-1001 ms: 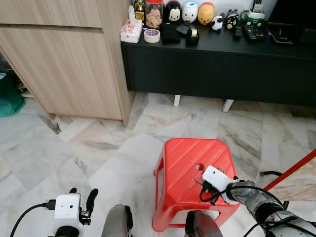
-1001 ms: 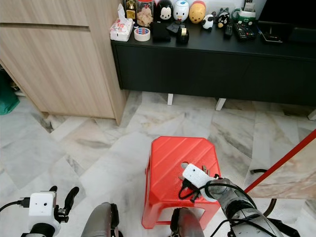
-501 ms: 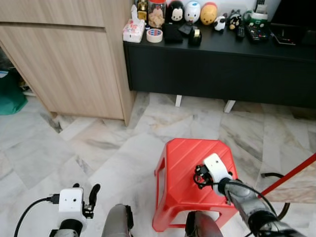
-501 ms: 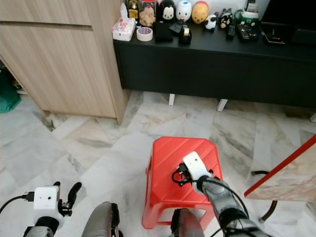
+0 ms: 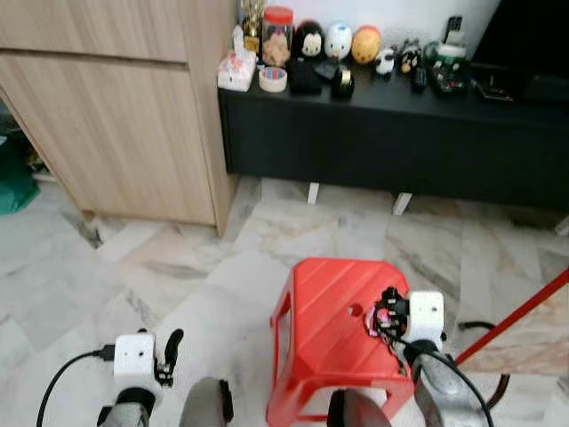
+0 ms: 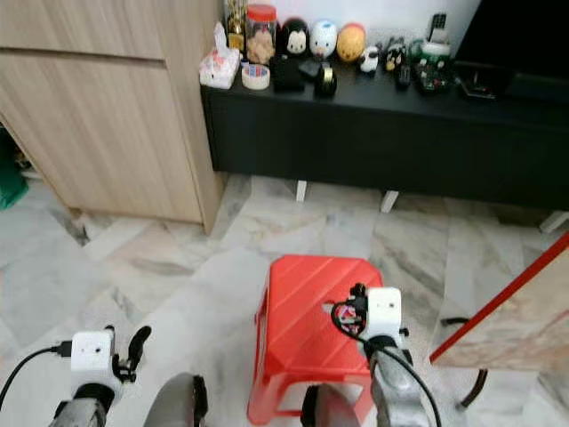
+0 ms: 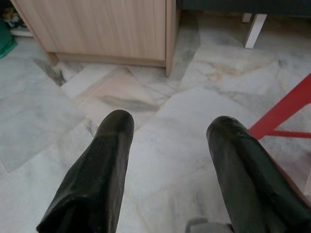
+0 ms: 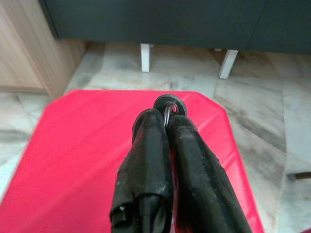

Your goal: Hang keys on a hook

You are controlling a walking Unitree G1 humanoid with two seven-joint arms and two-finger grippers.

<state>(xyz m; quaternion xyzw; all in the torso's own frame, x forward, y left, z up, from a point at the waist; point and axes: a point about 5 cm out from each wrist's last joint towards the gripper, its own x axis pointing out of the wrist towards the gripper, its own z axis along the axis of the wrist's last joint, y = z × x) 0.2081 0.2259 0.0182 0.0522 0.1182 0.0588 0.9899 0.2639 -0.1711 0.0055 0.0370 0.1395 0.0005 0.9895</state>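
A small bunch of keys on a metal ring (image 8: pixel 168 105) is clamped by the right gripper (image 8: pixel 164 127) above the red plastic stool (image 5: pixel 331 334); left of the stool, the left gripper (image 7: pixel 167 145) is held apart.

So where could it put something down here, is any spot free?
The red stool top is bare on the side toward the wooden cabinet; the right gripper, shut on the keys, hangs over the other side. The marble floor between stool and cabinet is open. The black console top is crowded with figurines.
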